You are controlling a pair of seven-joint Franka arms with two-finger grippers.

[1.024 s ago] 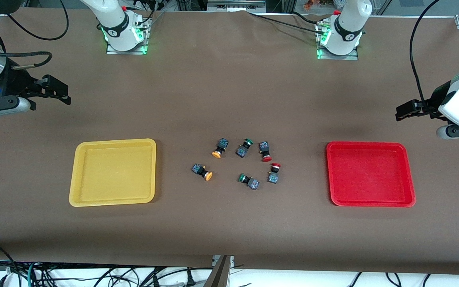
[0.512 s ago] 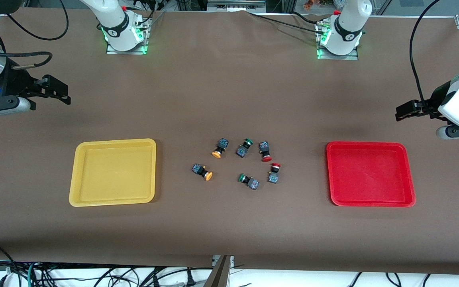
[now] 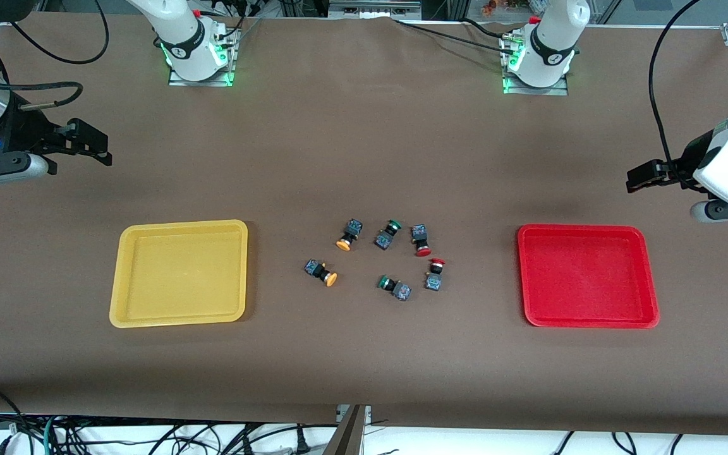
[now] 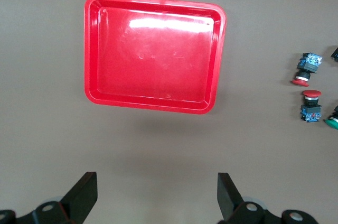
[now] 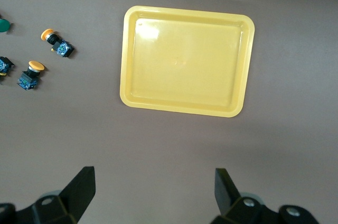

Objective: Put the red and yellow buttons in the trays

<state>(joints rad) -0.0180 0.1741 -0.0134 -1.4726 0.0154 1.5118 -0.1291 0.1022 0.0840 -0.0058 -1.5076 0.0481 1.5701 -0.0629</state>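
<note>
Six buttons (image 3: 383,254) between yellow tray (image 3: 125,265) and red tray (image 3: 649,272), untouched

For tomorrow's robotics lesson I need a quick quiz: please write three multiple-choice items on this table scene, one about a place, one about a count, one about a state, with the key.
1. Where do the buttons lie?
A. in the yellow tray
B. on the table between the two trays
C. in the red tray

2. How many buttons have green caps?
A. two
B. four
C. none

3. How are the grippers?
A. both shut on buttons
B. one open, one shut
C. both open and holding nothing

Key:
1 B: the buttons sit on the table between the yellow tray and the red tray.
2 A: green caps show at and.
3 C: the left gripper and the right gripper show fingers wide apart with only table between them.
</note>
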